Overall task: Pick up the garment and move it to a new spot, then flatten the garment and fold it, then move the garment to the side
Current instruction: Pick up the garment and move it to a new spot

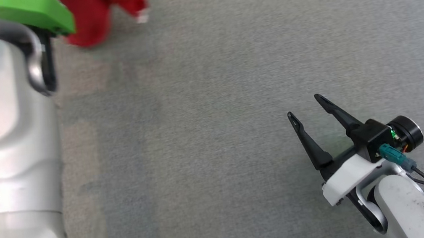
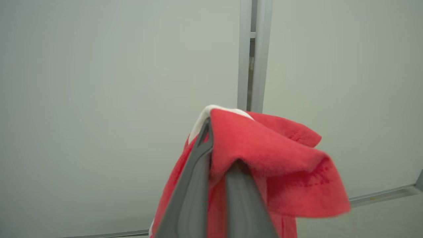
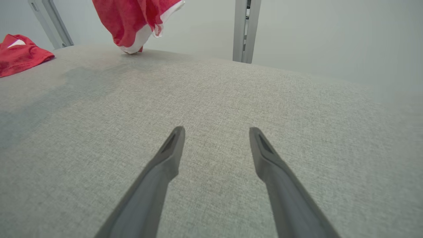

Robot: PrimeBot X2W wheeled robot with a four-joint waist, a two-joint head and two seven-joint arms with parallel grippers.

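The garment [image 2: 264, 158], red with a white edge, hung bunched from the left gripper [image 2: 218, 148], whose two dark fingers were clamped together on a fold of it; red cloth draped over the tips and down both sides. In the right wrist view the garment [image 3: 132, 19] dangled at the far left of the grey fabric-covered table [image 3: 211, 99], a white band running along its lower edge. Its lowest fold reached down to the surface there, though whether it touched could not be told. In the head view the garment [image 1: 101, 9] showed blurred at the top, beside the green cover [image 1: 20, 11] on the pale left forearm [image 1: 4, 126]. A second red cloth [image 3: 19, 54] lay crumpled on the table, well to the left of the hanging one. The right gripper [image 1: 303, 106] hovered low over bare table at the lower right, its fingers spread wide and grasping nothing. A grey metal post [image 3: 244, 29] stood behind the table against a pale wall.
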